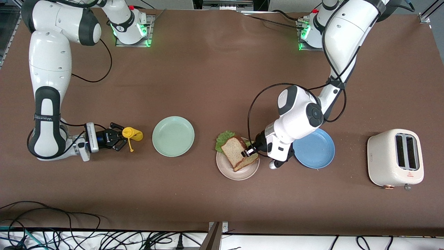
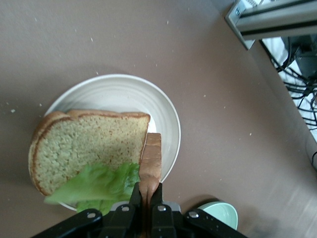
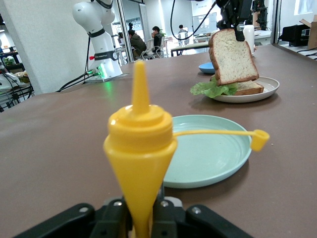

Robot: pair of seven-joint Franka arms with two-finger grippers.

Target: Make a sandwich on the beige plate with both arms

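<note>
Bread slice [image 1: 238, 152] tilted – left claw [image 1: 247, 151] pinching crust

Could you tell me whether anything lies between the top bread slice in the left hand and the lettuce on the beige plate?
Nothing visible does. The left hand holds the top slice tilted over the lettuce and bottom slice on the beige plate.

Top bread slice [image 1: 237, 150] tilted over beige plate [image 1: 239, 174] (lettuce [image 1: 223, 138] beneath).
</note>
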